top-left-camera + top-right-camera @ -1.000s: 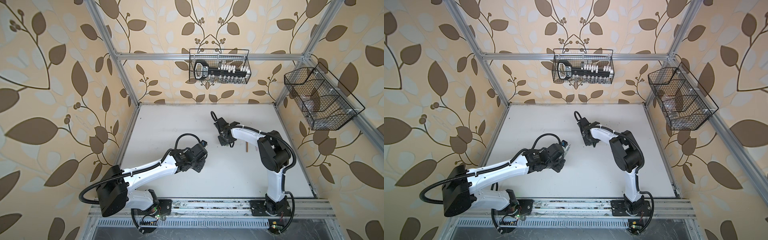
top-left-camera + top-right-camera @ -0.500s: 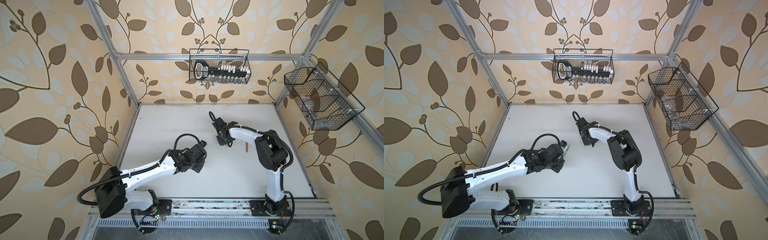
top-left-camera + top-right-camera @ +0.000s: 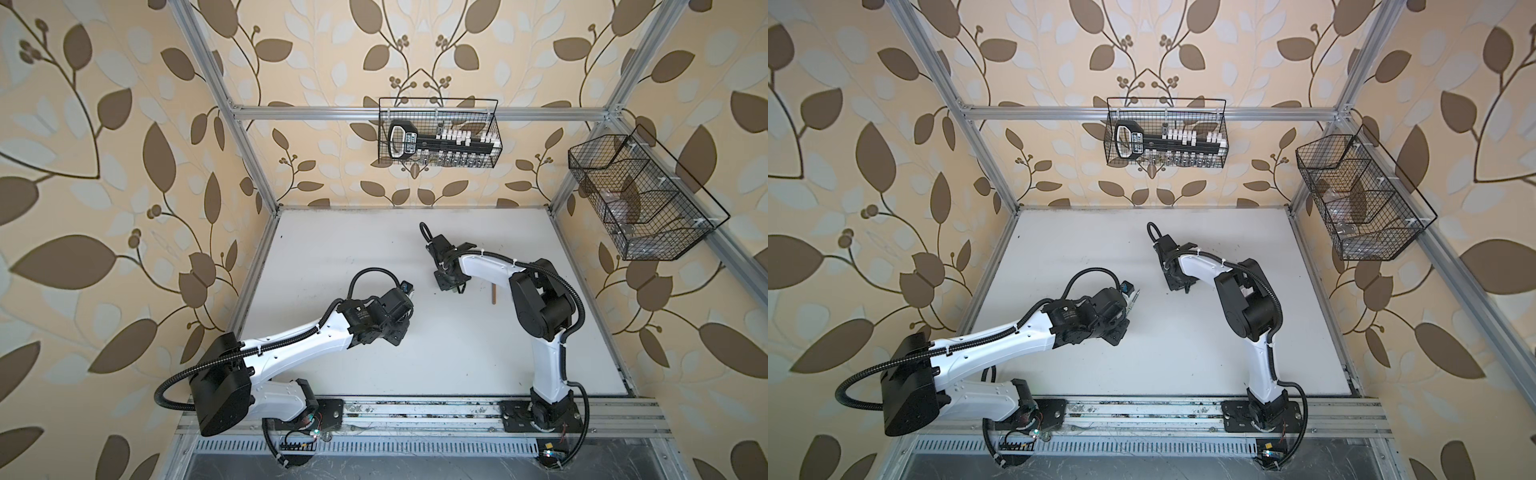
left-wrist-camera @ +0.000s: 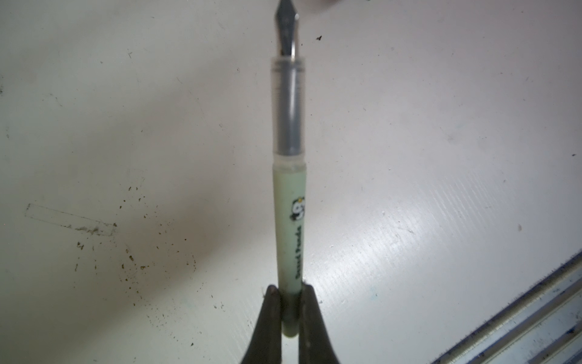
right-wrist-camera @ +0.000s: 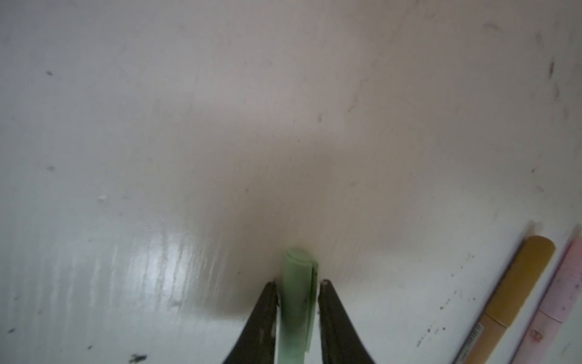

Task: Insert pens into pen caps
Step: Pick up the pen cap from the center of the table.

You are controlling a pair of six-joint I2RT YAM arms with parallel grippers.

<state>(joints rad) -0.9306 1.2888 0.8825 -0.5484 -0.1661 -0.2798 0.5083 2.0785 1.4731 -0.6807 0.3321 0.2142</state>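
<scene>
Since the green pen [image 4: 289, 220] looks light, stiff, slick, left gripper [image 4: 290, 288] clamps its tail — nib fragile; right gripper [image 5: 298, 282] straddles, not yet gripping, the green cap [image 5: 296, 268] — hollow, go gentle.

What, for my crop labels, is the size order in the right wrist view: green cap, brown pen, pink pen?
1. brown pen
2. green cap, inflated by nearness
3. pink pen, cropped by frame; unsure

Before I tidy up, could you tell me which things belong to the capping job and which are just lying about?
Job: pale green pen in the left gripper; pale green cap between the right gripper's open fingers; brown pen; pink pen.
Lying about: back wire basket; side wire basket.
</scene>
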